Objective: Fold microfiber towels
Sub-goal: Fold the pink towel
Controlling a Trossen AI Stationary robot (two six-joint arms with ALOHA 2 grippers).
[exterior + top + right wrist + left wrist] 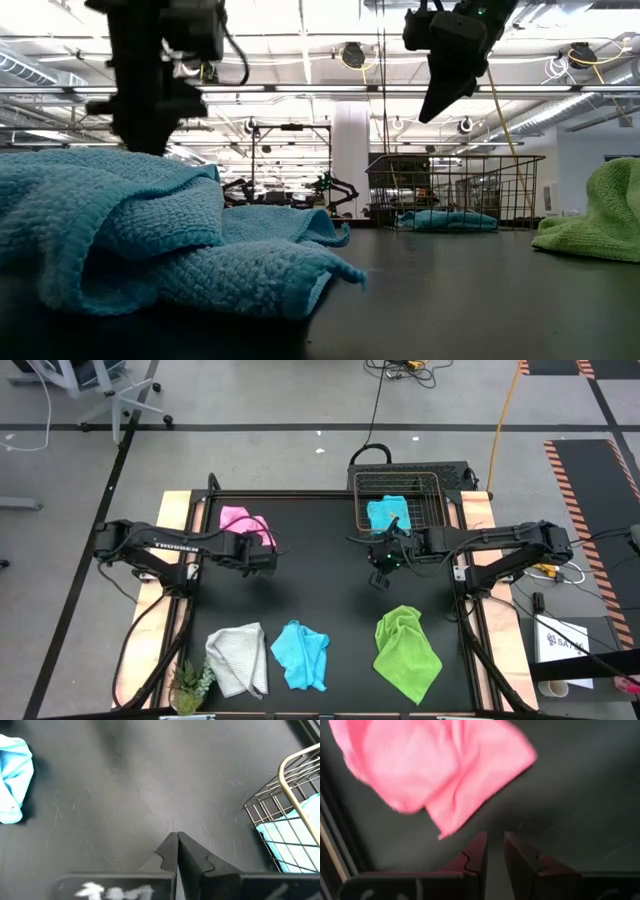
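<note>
Between towels: neither arm holds a cloth.
Left gripper [495,852], fingers slightly parted, hangs just short of the crumpled pink towel [432,767]; right gripper [177,851], fingers pressed together, hovers over bare surface [150,785]. Next likely a grasp on pink's edge.

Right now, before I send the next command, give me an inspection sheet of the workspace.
Surface: black table top, no spills seen.
Job's things: pink towel crumpled at the far left; light blue towel in the wire basket; white-grey towel, second light blue towel and lime green towel crumpled along the near edge.
Clutter: small green plant at the near left corner.
End effectors: left end effector slightly open, empty, beside the pink towel; right end effector shut, empty, above bare table near the basket.
Cables: black cable on the floor beyond the table.
Surroundings: chair base on the floor.
</note>
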